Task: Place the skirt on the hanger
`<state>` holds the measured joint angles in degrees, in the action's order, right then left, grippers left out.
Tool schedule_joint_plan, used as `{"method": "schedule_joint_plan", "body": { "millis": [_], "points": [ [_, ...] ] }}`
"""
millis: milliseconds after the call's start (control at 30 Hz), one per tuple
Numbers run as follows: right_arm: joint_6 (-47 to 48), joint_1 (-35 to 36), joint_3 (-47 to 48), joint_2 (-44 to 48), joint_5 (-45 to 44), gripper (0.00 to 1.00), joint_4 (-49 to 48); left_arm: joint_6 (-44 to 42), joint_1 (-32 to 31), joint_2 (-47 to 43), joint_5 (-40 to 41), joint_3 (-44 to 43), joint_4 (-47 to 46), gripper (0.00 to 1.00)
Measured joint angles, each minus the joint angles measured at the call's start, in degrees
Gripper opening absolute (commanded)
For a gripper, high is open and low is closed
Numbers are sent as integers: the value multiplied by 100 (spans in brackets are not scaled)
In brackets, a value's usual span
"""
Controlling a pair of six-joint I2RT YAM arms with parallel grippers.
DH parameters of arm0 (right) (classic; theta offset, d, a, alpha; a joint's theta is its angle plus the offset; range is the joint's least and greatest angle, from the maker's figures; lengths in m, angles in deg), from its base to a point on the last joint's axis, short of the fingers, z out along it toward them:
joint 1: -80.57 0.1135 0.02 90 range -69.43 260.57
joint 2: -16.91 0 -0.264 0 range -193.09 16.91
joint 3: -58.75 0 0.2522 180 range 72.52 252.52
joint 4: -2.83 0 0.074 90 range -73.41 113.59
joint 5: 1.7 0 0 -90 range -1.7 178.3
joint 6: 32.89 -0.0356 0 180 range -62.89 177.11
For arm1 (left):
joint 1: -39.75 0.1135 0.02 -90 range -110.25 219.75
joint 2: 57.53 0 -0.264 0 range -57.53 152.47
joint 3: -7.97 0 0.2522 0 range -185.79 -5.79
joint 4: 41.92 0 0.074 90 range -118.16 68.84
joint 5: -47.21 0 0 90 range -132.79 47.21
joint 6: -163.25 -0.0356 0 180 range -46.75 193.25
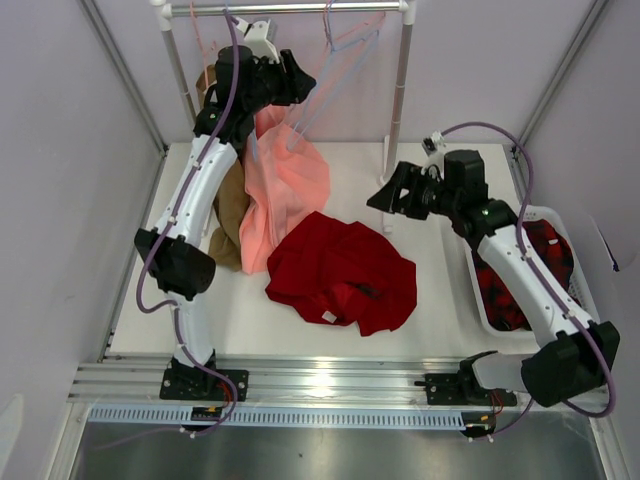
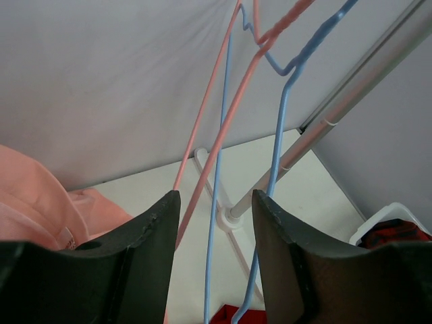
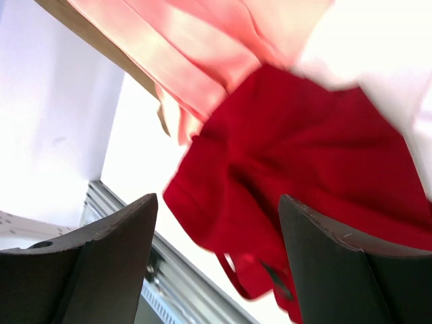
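Left wrist shows left gripper [image 2: 216, 200] open, holding nothing, facing the hanger [image 2: 227, 133].

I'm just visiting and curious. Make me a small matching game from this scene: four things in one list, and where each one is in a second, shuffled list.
Things:
1. skirt
2. plaid cloth
3. salmon-pink garment
4. left gripper

Places:
A. inside the white basket on the right
B. crumpled on the table, in the middle
C. raised high by the pale pink hanger
D. draped beside the brown garment

Pairs: 1-B, 2-A, 3-D, 4-C
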<state>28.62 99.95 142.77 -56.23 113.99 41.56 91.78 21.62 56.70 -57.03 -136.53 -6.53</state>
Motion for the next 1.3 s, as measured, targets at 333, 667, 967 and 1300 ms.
{"method": "schedule_joint_plan", "body": {
  "millis": [333, 667, 967, 1300],
  "points": [
    [-155, 0, 1130, -944, 232, 79, -667, 79, 15, 0, -181, 295, -225, 51],
    [-426, 0, 1635, -1484, 334, 79, -944, 140, 17, 70, -258, 310, -345, 28],
    [-358, 0, 1679, -1475, 321, 79, -866, 149, 9, 203, -470, 192, -439, 0],
    [-120, 0, 1469, -918, 155, 79, -575, -168, -262, -160, 203, 632, -671, 0]
  ]
}}
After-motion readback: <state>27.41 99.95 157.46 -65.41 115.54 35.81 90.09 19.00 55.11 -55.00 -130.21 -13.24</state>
